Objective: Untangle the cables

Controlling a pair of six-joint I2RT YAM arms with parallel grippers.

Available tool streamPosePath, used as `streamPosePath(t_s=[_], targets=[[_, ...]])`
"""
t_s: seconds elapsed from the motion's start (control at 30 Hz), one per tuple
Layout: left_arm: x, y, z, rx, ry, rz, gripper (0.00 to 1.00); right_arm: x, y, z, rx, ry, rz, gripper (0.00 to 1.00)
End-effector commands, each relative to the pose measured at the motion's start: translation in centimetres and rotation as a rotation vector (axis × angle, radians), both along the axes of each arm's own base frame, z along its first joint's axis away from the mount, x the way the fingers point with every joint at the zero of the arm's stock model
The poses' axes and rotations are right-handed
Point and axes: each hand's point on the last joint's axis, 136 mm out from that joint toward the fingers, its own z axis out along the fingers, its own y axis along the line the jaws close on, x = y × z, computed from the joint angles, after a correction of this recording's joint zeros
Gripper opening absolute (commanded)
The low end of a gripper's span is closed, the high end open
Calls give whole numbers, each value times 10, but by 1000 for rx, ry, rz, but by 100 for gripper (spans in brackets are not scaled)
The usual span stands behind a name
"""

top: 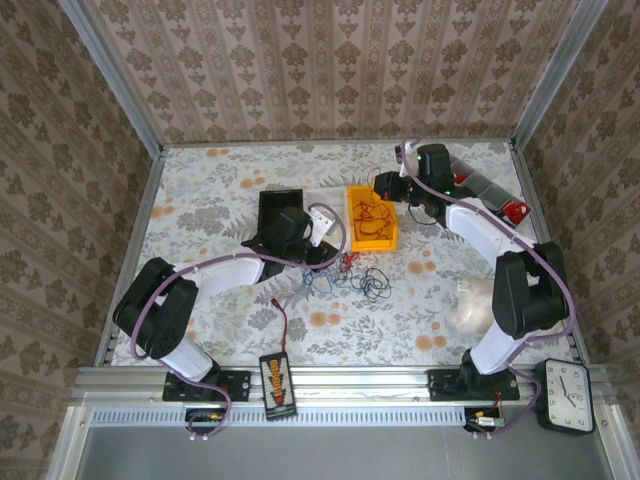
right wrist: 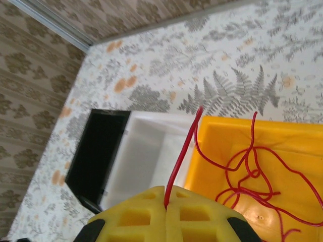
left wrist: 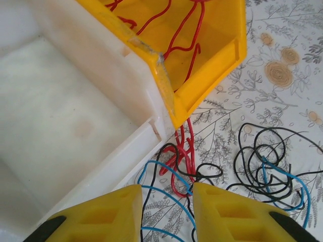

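Note:
The cables (top: 357, 275) lie tangled on the flowered table in front of the bins: thin red (left wrist: 184, 151), blue (left wrist: 166, 174) and black (left wrist: 262, 159) loops. My left gripper (top: 325, 252) hovers low over them, open. Blue and black strands cross the gap between its yellow fingers (left wrist: 167, 190), which pinch neither. My right gripper (top: 387, 188) is above the yellow bin (top: 388, 238), shut on a red cable (right wrist: 181, 151) that rises from its closed fingers (right wrist: 165, 195). More red cable (right wrist: 252, 174) lies coiled inside the yellow bin (right wrist: 222, 128).
A white bin (top: 322, 222) and a black bin (top: 272, 212) stand left of the yellow one. A black-and-orange connector box (top: 277, 378) sits at the near edge, with a clock (top: 568, 395) at the near right. A pale bundle (top: 472, 302) lies by the right arm.

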Motion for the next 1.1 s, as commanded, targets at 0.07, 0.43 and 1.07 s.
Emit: streamPosePath(t_s=[0.07, 0.43, 1.07], targets=[[4, 4, 6, -19, -8, 34, 32, 4, 6, -13, -92, -8, -13, 2], [6, 4, 6, -11, 0, 26, 33, -9, -18, -26, -227, 35, -118, 42], [-16, 8, -32, 69, 94, -37, 27, -129, 54, -84, -312, 158, 205, 42]])
